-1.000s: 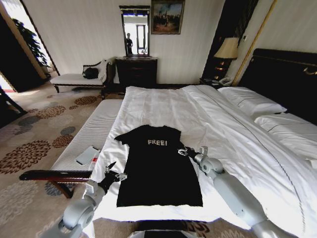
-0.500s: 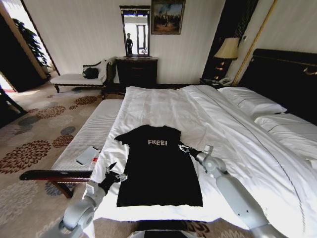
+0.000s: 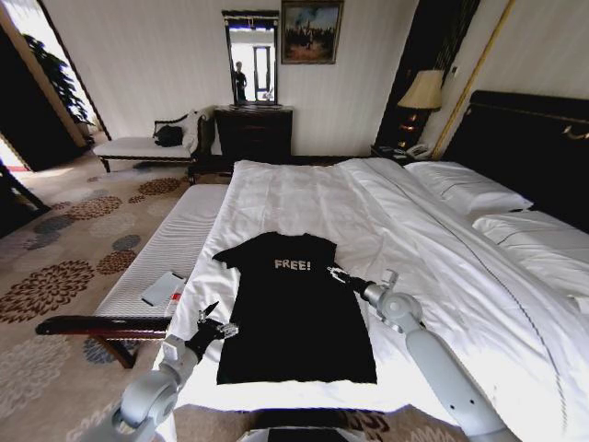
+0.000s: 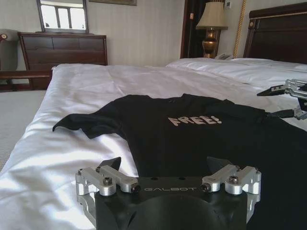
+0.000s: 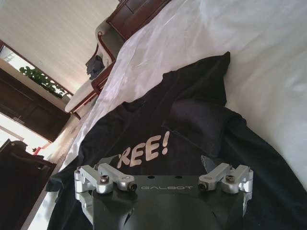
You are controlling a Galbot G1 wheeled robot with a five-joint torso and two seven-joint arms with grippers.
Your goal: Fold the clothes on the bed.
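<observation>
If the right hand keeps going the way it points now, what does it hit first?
Probably the T-shirt: the right hand is open and aimed at its folded-over sleeve by the "FREE!" print. Depth is unclear.

You see the black short-sleeved T-shirt with white "FREE!" lettering (image 3: 294, 308) spread flat on the large white-sheeted bed (image 3: 442, 267). Your left end effector (image 3: 210, 318) sits open beside the shirt's left edge; your right end effector (image 3: 337, 274) is at its right sleeve.

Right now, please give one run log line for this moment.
T-shirt: flat on bed, only right sleeve folded in | left gripper: open, at shirt's left edge | right gripper: open, at right sleeve
</observation>
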